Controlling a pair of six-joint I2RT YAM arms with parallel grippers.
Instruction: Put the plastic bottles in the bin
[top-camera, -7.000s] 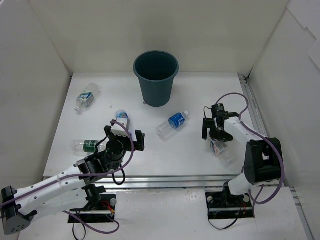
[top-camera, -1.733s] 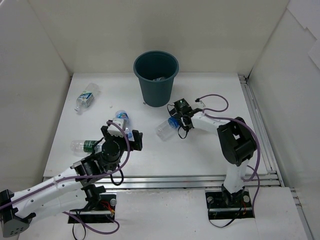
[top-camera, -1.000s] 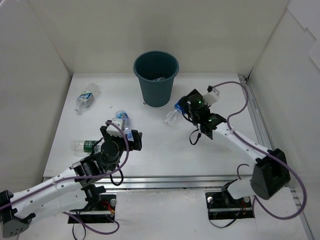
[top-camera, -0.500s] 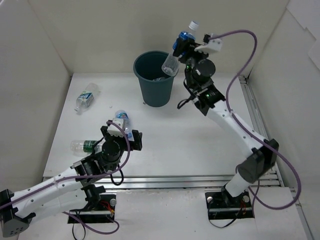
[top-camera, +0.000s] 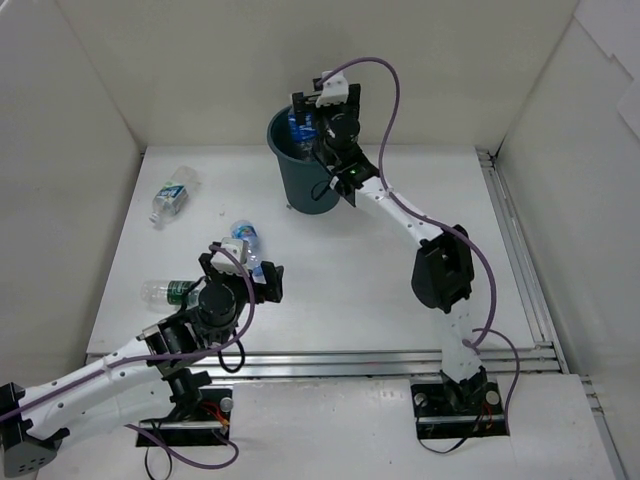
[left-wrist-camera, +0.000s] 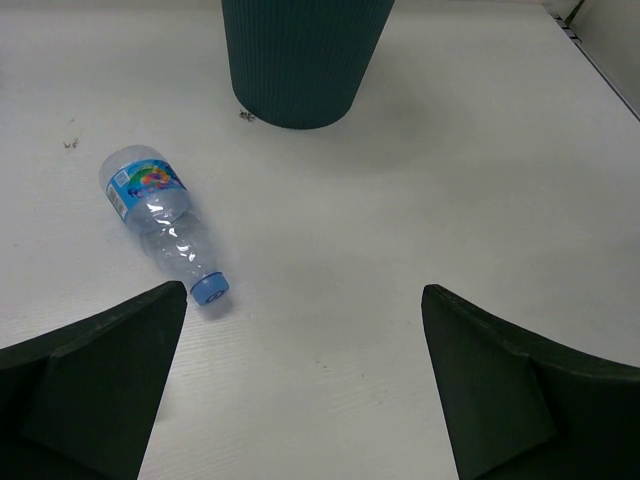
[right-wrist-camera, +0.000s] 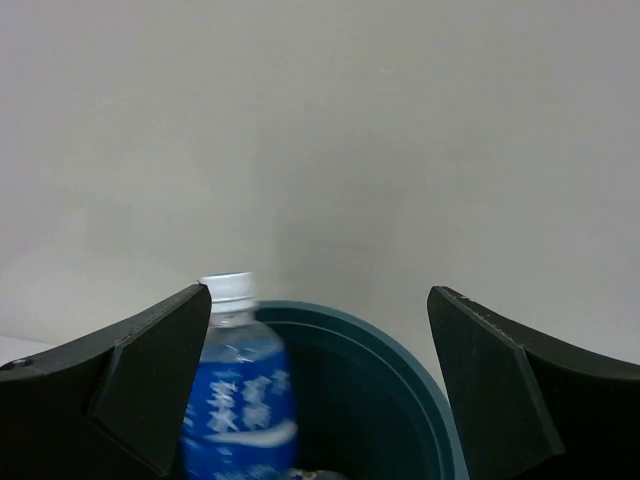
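The dark teal bin (top-camera: 308, 185) stands at the back of the table. My right gripper (top-camera: 314, 112) hovers over its rim, jaws wide apart. A blue-labelled bottle (top-camera: 301, 126) sits upright and blurred inside the bin mouth, beside the left finger (right-wrist-camera: 130, 380) in the right wrist view (right-wrist-camera: 238, 400), not clamped. My left gripper (top-camera: 245, 268) is open and empty well above the table. A bottle with a blue cap (left-wrist-camera: 160, 215) lies just ahead-left of it (top-camera: 245, 240). A green-labelled bottle (top-camera: 170, 292) lies left of that arm. Another bottle (top-camera: 172, 193) lies at the far left.
White walls enclose the table on three sides. A metal rail (top-camera: 515, 240) runs along the right edge and another along the front (top-camera: 330, 360). The bin also shows in the left wrist view (left-wrist-camera: 300, 60) and its rim in the right wrist view (right-wrist-camera: 425, 375).
My right arm swung the blue-labelled bottle from high at the bin's right to over the bin and its jaws opened; the bottle now sits in the bin mouth. The left arm stayed put.
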